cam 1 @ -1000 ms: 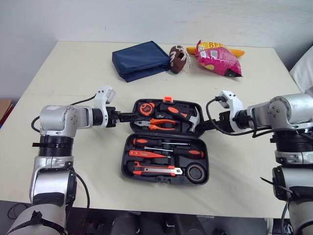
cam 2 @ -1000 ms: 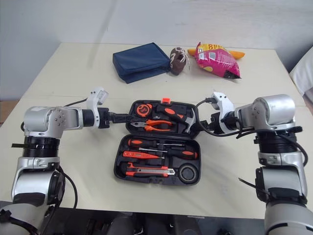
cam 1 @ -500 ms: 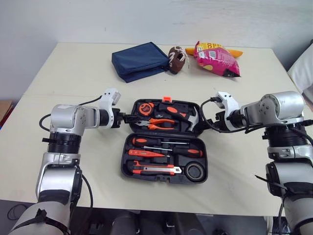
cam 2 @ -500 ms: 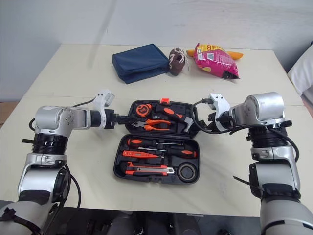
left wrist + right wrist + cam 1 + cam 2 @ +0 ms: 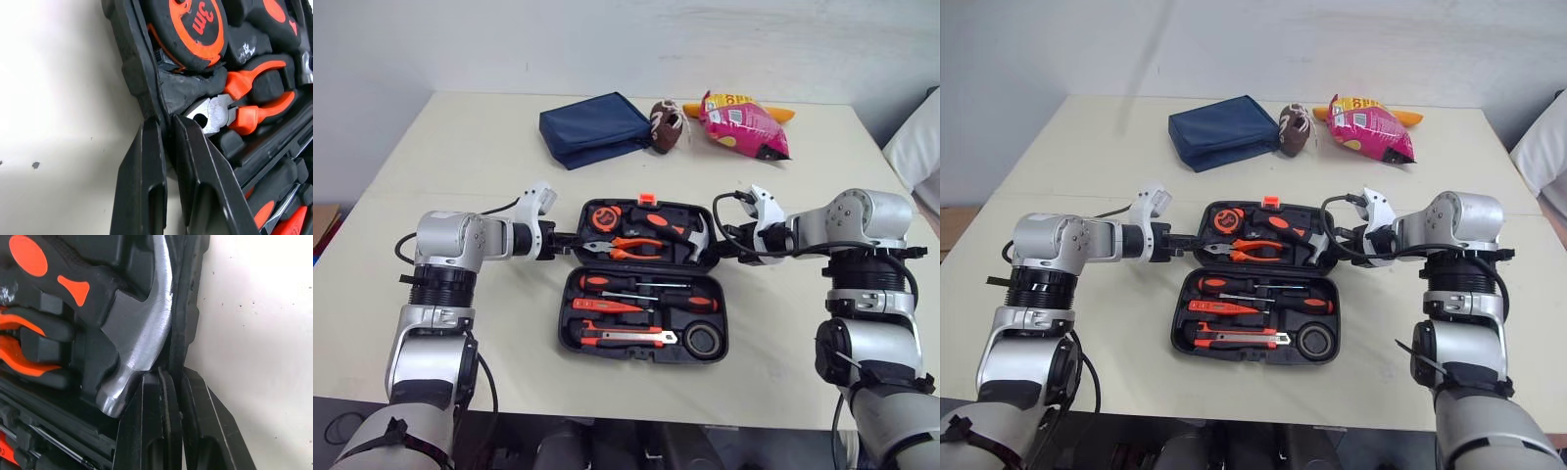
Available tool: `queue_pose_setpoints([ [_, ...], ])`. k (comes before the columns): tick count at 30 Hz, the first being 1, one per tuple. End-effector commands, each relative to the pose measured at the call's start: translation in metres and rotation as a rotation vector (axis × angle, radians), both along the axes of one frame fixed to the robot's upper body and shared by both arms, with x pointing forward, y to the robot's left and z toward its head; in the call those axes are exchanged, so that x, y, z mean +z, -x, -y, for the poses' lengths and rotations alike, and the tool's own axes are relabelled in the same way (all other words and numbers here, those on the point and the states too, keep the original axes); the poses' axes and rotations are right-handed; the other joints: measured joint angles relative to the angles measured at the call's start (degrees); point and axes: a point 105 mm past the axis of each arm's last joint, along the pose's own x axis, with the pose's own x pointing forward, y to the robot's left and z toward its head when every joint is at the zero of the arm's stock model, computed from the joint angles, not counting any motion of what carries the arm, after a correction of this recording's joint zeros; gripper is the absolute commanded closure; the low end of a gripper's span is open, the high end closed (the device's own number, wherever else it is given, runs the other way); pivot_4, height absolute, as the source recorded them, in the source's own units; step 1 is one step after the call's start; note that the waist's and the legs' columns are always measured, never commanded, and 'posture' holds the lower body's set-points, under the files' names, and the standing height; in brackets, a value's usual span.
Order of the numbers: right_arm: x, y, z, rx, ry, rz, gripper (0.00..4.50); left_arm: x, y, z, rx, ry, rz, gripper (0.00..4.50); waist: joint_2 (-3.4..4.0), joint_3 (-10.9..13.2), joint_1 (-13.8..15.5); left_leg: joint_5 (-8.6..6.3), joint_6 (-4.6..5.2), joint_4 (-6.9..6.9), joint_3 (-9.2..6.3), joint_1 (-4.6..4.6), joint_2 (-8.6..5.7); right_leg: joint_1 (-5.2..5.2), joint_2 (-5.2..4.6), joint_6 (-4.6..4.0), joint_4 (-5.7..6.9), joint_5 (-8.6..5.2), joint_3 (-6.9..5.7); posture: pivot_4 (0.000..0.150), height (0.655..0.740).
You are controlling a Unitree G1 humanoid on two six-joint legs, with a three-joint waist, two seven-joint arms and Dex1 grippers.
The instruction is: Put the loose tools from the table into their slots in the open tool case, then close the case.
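Observation:
The black tool case point(image 5: 636, 358) lies open mid-table. Its far half holds a tape measure point(image 5: 605, 214), orange pliers point(image 5: 631, 246) and a hammer point(image 5: 675, 227); its near half holds screwdrivers point(image 5: 646, 286), a knife point(image 5: 622, 339) and a tape roll point(image 5: 704, 341). My left gripper point(image 5: 570, 238) is shut on the far half's left wall, seen at the left gripper point(image 5: 166, 122) beside the pliers point(image 5: 249, 105). My right gripper point(image 5: 720, 250) is shut on the right wall, seen at the right gripper point(image 5: 171, 374) next to the hammer head point(image 5: 142, 333).
At the back of the table lie a navy pouch point(image 5: 595, 127), a small brown shoe and a pink snack bag point(image 5: 744, 122). An orange latch point(image 5: 649, 197) sticks out from the case's far edge. Bare tabletop flanks the case on both sides.
Both grippers have moved inward to the case's far half and gone from open to shut on its side walls. The case itself has not moved.

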Motion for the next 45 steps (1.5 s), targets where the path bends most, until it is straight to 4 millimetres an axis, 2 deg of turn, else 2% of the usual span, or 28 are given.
queue_pose_setpoints([
  [1,0.021,-0.002,-0.016,0.065,-0.034,0.172,4.46,0.013,-0.004,0.008,-0.02,0.062,0.102,4.5,0.0,0.0,0.0,0.0,0.0,0.0,0.0,-0.03,0.0,-0.01,0.0,0.01,0.0,0.0,0.0,0.15,0.74],
  [4,0.039,0.003,-0.022,0.122,-0.042,0.357,4.46,0.031,-0.008,0.007,-0.013,0.115,0.252,4.5,0.05,0.0,0.0,0.0,-0.01,-0.02,0.0,-0.08,0.0,-0.07,0.01,0.01,0.01,0.0,0.0,0.15,0.74],
  [6,0.051,0.011,-0.026,0.168,-0.042,0.484,4.46,0.052,-0.008,0.005,-0.023,0.157,0.444,4.5,0.2,0.1,0.0,0.0,-0.02,-0.07,0.0,-0.26,0.0,-0.24,0.03,0.01,-0.01,0.0,0.0,0.15,0.74],
  [8,0.055,0.016,-0.027,0.193,-0.022,0.564,4.46,0.06,-0.003,0.004,-0.048,0.189,0.526,4.5,0.25,0.2,0.0,0.0,-0.03,-0.07,0.13,-0.64,0.0,-0.69,0.04,0.02,0.06,0.01,0.07,0.15,0.74],
  [10,0.054,0.019,-0.021,0.226,0.079,0.689,4.46,0.068,0.007,0.006,-0.096,0.226,0.651,4.5,0.26,0.2,0.1,0.04,-0.04,0.03,0.18,-1.21,0.01,-1.38,0.06,0.02,0.24,0.01,0.1,0.15,0.74],
  [12,0.055,0.022,-0.017,0.251,0.138,0.804,4.46,0.074,0.012,0.004,-0.102,0.197,0.774,4.5,0.27,0.2,0.2,0.04,-0.04,-0.03,0.24,-1.39,0.0,-1.62,0.08,0.02,0.26,0.01,0.15,0.15,0.74],
  [14,0.051,0.022,-0.012,0.263,0.215,0.875,4.46,0.069,0.009,-0.001,-0.074,0.08,0.856,4.5,0.26,0.2,0.1,0.03,-0.03,-0.05,0.25,-1.51,0.0,-1.71,0.11,0.02,0.17,0.01,0.15,0.15,0.74],
  [16,0.043,0.028,-0.007,0.353,0.384,1.033,4.46,0.061,0.011,-0.001,-0.077,-0.013,0.907,4.5,0.25,0.2,0.2,0.02,0.02,0.01,0.26,-1.54,0.0,-1.71,0.11,0.09,0.11,0.05,0.17,0.15,0.74],
  [18,0.033,0.036,-0.007,0.436,0.479,1.158,4.46,0.058,0.016,0.002,-0.114,-0.061,0.984,4.5,0.25,0.2,0.3,-0.02,0.13,-0.01,0.25,-1.57,-0.04,-1.7,0.11,0.17,-0.01,0.09,0.23,0.15,0.74],
  [21,0.005,0.041,0.006,0.523,0.7,1.304,4.46,0.025,0.029,0.002,-0.258,-0.337,1.137,4.5,0.24,0.2,0.1,-0.09,0.26,0.0,0.39,-1.56,-0.04,-1.65,0.1,0.29,-0.15,0.16,0.3,0.15,0.74],
  [23,-0.006,0.042,0.012,0.543,0.777,1.364,4.46,0.011,0.037,0.001,-0.316,-0.425,1.201,4.5,0.24,0.2,0.0,-0.17,0.39,-0.02,0.58,-1.18,-0.04,-1.33,0.1,0.33,-0.23,0.19,0.46,0.15,0.74],
  [25,-0.009,0.043,0.016,0.536,0.813,1.412,4.46,0.011,0.036,-0.006,-0.243,-0.407,1.233,4.5,0.25,0.2,0.0,-0.3,0.51,-0.08,0.59,-0.57,-0.01,-0.59,0.1,0.38,-0.52,0.22,0.47,0.15,0.74],
  [27,-0.013,0.048,0.018,0.566,0.857,1.462,4.46,0.009,0.037,-0.018,-0.201,-0.461,1.269,4.5,0.25,0.2,-0.1,-0.5,0.62,-0.1,0.61,-0.04,-0.01,-0.01,0.09,0.4,-0.67,0.24,0.48,0.15,0.74],
  [29,-0.02,0.053,0.025,0.585,0.89,1.447,4.5,0.009,0.045,-0.025,-0.202,-0.422,1.274,3.7,0.25,0.2,-0.1,-0.52,0.63,-0.12,0.63,0.08,0.01,0.14,0.08,0.44,-0.75,0.27,0.5,0.15,0.74],
  [30,-0.022,0.056,0.026,0.59,0.897,1.456,4.5,0.008,0.05,-0.026,-0.224,-0.396,1.259,3.49,0.25,0.2,0.0,-0.52,0.61,-0.12,0.64,0.09,0.02,0.14,0.09,0.44,-0.73,0.26,0.5,0.15,0.74],
  [32,-0.028,0.063,0.027,0.624,0.891,1.443,4.5,0.009,0.055,-0.03,-0.25,-0.438,1.284,2.6,0.27,0.2,0.1,-0.48,0.54,-0.14,0.64,0.09,0.05,0.11,0.1,0.43,-0.73,0.25,0.49,0.15,0.74],
  [34,-0.029,0.068,0.028,0.633,0.891,1.455,3.61,0.012,0.059,-0.034,-0.255,-0.426,1.282,1.63,0.27,0.2,0.2,-0.47,0.53,-0.15,0.64,0.09,0.07,0.11,0.1,0.42,-0.74,0.22,0.49,0.15,0.74],
  [35,-0.024,0.071,0.033,0.619,0.918,1.479,3.28,0.013,0.063,-0.041,-0.266,-0.447,1.28,1.25,0.25,0.2,0.2,-0.47,0.53,-0.12,0.64,0.09,0.07,0.12,0.1,0.42,-0.75,0.22,0.48,0.15,0.74],
  [37,-0.019,0.074,0.044,0.596,0.974,1.486,2.22,0.013,0.069,-0.056,-0.255,-0.502,1.269,0.29,0.23,0.2,0.2,-0.48,0.54,-0.11,0.64,0.08,0.07,0.14,0.08,0.42,-0.78,0.22,0.47,0.15,0.74],
  [38,-0.015,0.078,0.051,0.597,1.018,1.506,1.63,0.007,0.074,-0.07,-0.258,-0.556,1.241,0.0,0.25,0.2,0.0,-0.48,0.54,-0.11,0.65,0.09,0.06,0.14,0.07,0.42,-0.76,0.22,0.49,0.15,0.74],
  [41,-0.01,0.091,0.06,0.629,1.082,1.545,0.09,-0.004,0.084,-0.098,-0.256,-0.652,1.185,0.0,0.26,0.2,-0.3,-0.48,0.53,-0.21,0.75,0.19,0.07,0.11,0.09,0.42,-0.75,0.22,0.58,0.15,0.74],
  [43,-0.013,0.096,0.063,0.651,1.097,1.537,0.09,-0.004,0.088,-0.101,-0.265,-0.658,1.18,0.0,0.25,0.2,-0.2,-0.48,0.52,-0.33,0.78,0.23,0.06,0.1,0.09,0.4,-0.77,0.2,0.59,0.15,0.74],
  [45,-0.033,0.111,0.078,0.748,1.082,1.411,0.09,-0.004,0.086,-0.114,-0.192,-0.594,1.083,0.0,0.25,0.2,0.1,-0.47,0.52,-0.44,0.79,0.28,0.05,0.11,0.08,0.39,-0.83,0.21,0.59,0.15,0.74],
])
